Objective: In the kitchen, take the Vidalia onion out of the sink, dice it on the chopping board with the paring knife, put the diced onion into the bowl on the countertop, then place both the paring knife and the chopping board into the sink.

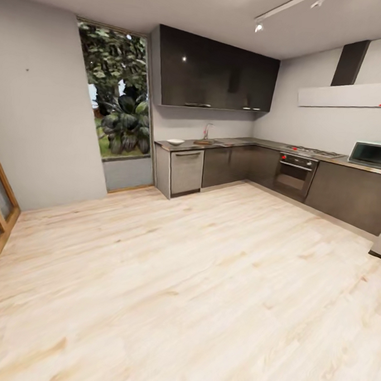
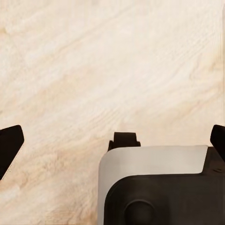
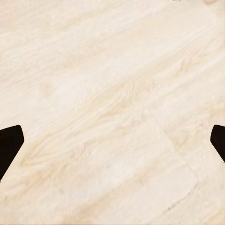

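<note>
One long matte grey countertop (image 1: 254,142) stood far off at twelve o'clock, carrying one white shallow bowl (image 1: 175,141) and one brown chopping board (image 1: 203,142) (by the faucet). Both grippers, left (image 2: 112,140) and right (image 3: 112,140), hung spread wide over pale wooden floor (image 1: 185,291).

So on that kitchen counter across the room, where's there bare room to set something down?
From here, the countertop looks bare between the faucet and the stove. The window end is crowded: the bowl and chopping board sit there. The far right holds the microwave. Small items are too distant to rule out.
</note>
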{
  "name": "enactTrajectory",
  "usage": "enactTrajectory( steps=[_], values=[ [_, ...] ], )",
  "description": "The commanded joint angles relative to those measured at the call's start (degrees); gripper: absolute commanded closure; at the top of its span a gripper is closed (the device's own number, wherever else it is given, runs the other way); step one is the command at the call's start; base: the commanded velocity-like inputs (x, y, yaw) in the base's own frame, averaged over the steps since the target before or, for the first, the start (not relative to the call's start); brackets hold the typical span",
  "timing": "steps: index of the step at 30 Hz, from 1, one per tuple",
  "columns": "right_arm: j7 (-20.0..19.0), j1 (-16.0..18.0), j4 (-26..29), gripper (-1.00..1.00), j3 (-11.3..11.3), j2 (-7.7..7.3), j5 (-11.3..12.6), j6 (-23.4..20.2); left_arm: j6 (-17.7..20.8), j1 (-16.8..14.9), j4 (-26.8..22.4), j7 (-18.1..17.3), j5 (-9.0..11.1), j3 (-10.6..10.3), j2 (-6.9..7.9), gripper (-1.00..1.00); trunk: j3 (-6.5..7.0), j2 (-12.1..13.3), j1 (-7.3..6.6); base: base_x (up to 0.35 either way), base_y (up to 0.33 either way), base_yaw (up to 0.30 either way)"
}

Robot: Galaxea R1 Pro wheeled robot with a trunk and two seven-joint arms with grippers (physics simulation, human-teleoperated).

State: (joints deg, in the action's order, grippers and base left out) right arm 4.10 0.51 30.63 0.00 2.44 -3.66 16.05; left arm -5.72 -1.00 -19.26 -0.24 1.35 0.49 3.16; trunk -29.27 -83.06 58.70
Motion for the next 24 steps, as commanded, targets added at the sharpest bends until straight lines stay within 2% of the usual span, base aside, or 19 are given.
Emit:
enactTrajectory(
  steps=[1,24],
  values=[
    [0.36,0.03,-0.04,-1.00,0.00,0.02,-0.39,0.12,-0.17,-0.01,0.02,-0.03,0.14,0.04,0.00,-1.00,-0.06,-0.02,0.03,0.317,0.000,-0.098],
    [0.35,0.04,-0.13,-1.00,0.00,0.02,-0.39,0.12,-0.19,0.02,0.10,-0.03,0.14,0.04,0.00,-1.00,-0.06,-0.02,0.03,0.316,0.000,-0.106]
  ],
)
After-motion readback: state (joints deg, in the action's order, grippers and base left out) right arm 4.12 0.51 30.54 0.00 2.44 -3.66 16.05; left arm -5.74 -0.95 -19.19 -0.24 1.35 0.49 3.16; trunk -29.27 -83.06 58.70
